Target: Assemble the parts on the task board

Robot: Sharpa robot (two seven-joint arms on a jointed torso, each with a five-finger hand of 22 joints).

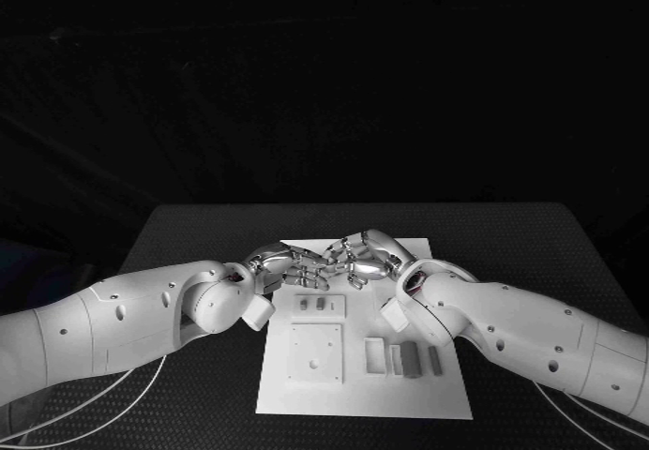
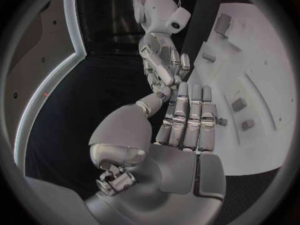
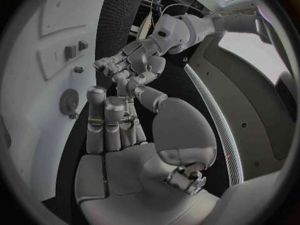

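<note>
From the head view you see the black table (image 1: 203,234) with the white task board (image 1: 365,394) lying in its middle. Both hands meet above the board's far end: the left hand (image 1: 281,267) and the right hand (image 1: 363,261), fingertips close together, hiding that end (whether anything is pinched there, you cannot tell). Nearer the robot, grey parts (image 1: 410,359) lie side by side on the board.

In the left wrist view your left hand (image 2: 181,120) has its fingers straight and pressed side by side, its thumb meeting the right hand's (image 2: 164,65) fingertips beside the board (image 2: 262,140).

The right wrist view shows the right hand (image 3: 115,122) likewise, fingers together, beside the board (image 3: 37,110).
</note>
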